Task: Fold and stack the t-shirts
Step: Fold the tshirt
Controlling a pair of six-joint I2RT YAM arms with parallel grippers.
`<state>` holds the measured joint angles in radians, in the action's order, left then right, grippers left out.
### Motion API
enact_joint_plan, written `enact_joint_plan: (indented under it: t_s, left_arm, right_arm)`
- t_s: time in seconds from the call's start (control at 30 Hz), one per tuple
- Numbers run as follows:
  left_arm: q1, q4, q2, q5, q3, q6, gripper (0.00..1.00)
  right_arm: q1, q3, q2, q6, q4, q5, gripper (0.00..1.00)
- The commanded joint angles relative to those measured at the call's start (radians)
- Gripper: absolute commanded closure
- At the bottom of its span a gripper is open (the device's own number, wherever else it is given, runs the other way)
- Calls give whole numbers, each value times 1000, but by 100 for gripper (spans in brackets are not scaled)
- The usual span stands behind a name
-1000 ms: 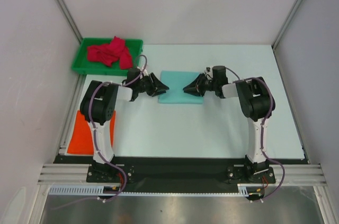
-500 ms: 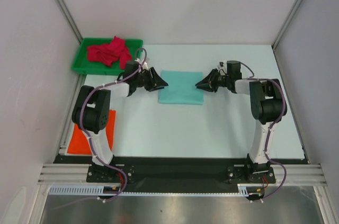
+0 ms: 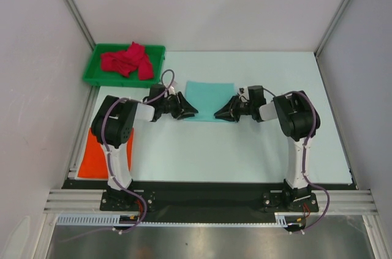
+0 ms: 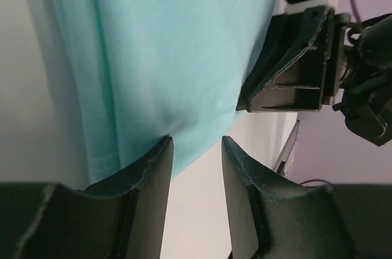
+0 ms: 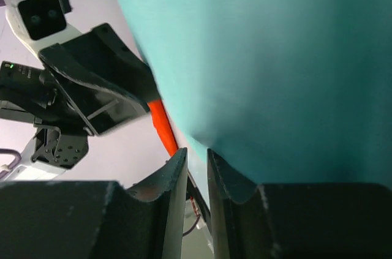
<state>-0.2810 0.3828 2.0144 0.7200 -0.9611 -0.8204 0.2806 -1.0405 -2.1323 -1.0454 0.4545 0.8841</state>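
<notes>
A folded mint green t-shirt (image 3: 208,92) lies flat at mid-table. My left gripper (image 3: 192,112) is low at its near left corner. In the left wrist view the left gripper (image 4: 197,142) is open; the mint cloth (image 4: 171,45) just reaches its left fingertip, and bare table shows between the fingers. My right gripper (image 3: 218,114) is at the near right corner. Seen from the right wrist, that gripper (image 5: 197,152) has a narrow gap with nothing pinched, and the mint cloth (image 5: 275,57) lies beyond its right finger. A crimson t-shirt (image 3: 125,62) is bunched up. An orange t-shirt (image 3: 92,156) lies flat at the near left.
The crimson shirt sits in a green plastic tray (image 3: 98,76) at the back left corner. Both grippers point at each other, a short gap between their tips. Frame posts and walls close in the table (image 3: 257,149) on the left, right and back.
Both grippers have moved a little toward the mint shirt's near edge and sit about as far apart as before. The shirt itself lies as before.
</notes>
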Motion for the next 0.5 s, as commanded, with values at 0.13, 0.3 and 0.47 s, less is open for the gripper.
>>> enact_joint_plan:
  t_s: [0.13, 0.3, 0.47]
  left_arm:
    - [42, -212, -121, -25, -25, 208, 55]
    - [6, -223, -189, -18, -37, 179, 54]
    - [-56, -105, -166, -7, -42, 64, 54]
  right_arm:
    - [-152, 82, 145, 183, -132, 30, 75]
    - [-185, 42, 221, 274, -286, 16, 74]
    - [-184, 4, 184, 141, -153, 0, 74]
